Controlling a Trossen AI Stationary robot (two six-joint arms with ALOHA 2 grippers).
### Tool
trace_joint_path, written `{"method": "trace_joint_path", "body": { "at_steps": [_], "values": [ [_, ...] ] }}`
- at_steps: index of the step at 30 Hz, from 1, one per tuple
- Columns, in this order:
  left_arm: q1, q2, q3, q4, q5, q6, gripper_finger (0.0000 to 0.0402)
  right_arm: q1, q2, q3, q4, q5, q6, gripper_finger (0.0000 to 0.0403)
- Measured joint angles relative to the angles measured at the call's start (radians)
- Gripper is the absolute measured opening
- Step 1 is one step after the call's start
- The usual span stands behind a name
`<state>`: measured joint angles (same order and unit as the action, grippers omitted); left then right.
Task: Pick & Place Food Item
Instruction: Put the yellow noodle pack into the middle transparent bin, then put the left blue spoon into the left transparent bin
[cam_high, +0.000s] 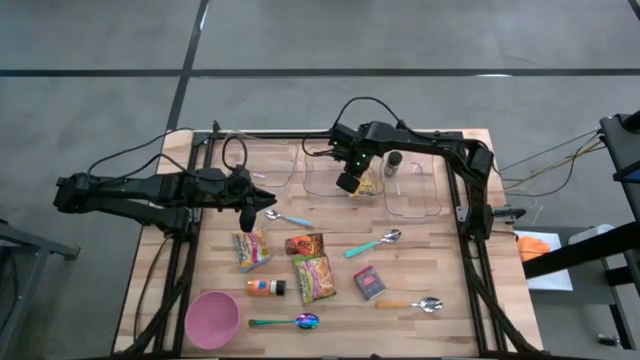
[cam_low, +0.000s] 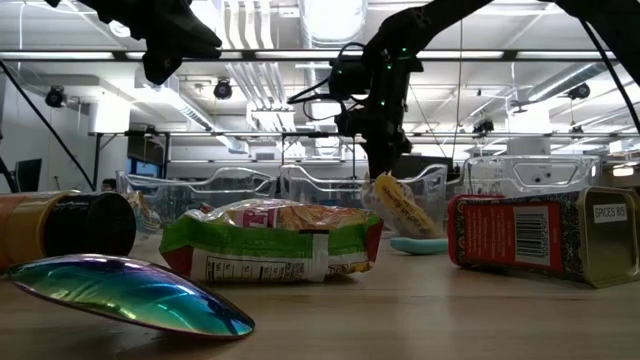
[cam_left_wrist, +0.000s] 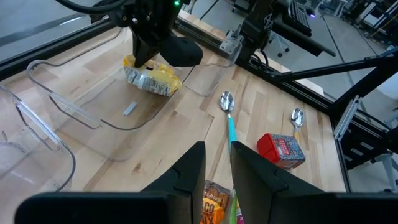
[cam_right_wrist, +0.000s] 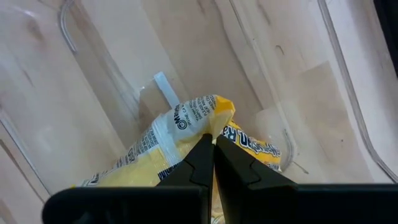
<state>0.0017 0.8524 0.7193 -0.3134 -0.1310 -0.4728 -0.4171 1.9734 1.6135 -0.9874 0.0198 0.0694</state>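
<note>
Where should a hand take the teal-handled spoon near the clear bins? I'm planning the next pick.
Grip the teal-handled spoon across its straight teal handle, coming from above. It lies flat on the table, apart from the packets, so the narrow handle suits a pinch better than the rounded bowl.

High cam: straight down over whole desk (cam_high: 440, 250). Low cam: desk level, facing room. Left wrist cam looks fwd; right looks down, very close. All share yellow packet (cam_right_wrist: 186, 146) at clear bins (cam_left_wrist: 68, 118).

We saw our right gripper (cam_high: 350, 184) reached toward the table's far side, fingers pinched together, our left gripper (cam_high: 247, 216) hovering mid-table, fingers slightly parted
</note>
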Motion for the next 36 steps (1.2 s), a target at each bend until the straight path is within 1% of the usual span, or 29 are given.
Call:
{"method": "trace_joint_path", "body": {
  "at_steps": [3, 5, 8, 15, 18, 21, 24, 27, 33, 36],
  "values": [
    [0.0, 0.0, 0.0, 0.0, 0.0, 0.0, 0.0086, 0.0, -0.002, 0.0, 0.0, -0.053, -0.009, 0.0016],
    [0.0, 0.0, 0.0, 0.0, 0.0, 0.0, 0.0086, 0.0, -0.002, 0.0, -0.001, -0.067, -0.01, 0.0034],
    [0.0, 0.0, 0.0, 0.0, 0.0, 0.0, 0.0086, 0.0, -0.002, 0.0, -0.001, -0.07, -0.017, 0.0076],
    [0.0, 0.0, 0.0, 0.0, 0.0, 0.0, 0.0086, 0.0, -0.002, 0.0, -0.003, -0.072, -0.01, 0.0194],
    [0.0, 0.0, 0.0, 0.0, 0.0, 0.0, 0.0086, 0.0, -0.002, 0.0, -0.003, -0.073, 0.006, 0.0234],
    [0.0, 0.0, 0.0, 0.0, 0.0, 0.0, 0.0086, 0.0, -0.003, 0.0, -0.003, -0.073, 0.017, 0.0261],
    [0.001, 0.0, 0.0, 0.0, 0.0, 0.0, 0.0086, 0.0, -0.02, 0.0, -0.004, -0.072, 0.037, 0.0275],
    [0.001, 0.0, 0.0, 0.0, 0.0, 0.0, 0.0086, 0.0, -0.065, 0.0, -0.001, -0.066, 0.056, 0.0277],
    [0.001, 0.0, 0.0, 0.0, 0.0, 0.0, 0.0086, 0.004, -0.196, 0.0, -0.018, -0.055, 0.079, 0.0278],
    [0.001, 0.0, 0.0, 0.001, 0.0, 0.0, 0.0086, 0.025, -0.258, 0.0, -0.072, -0.051, 0.055, 0.0278]
  ]
}}
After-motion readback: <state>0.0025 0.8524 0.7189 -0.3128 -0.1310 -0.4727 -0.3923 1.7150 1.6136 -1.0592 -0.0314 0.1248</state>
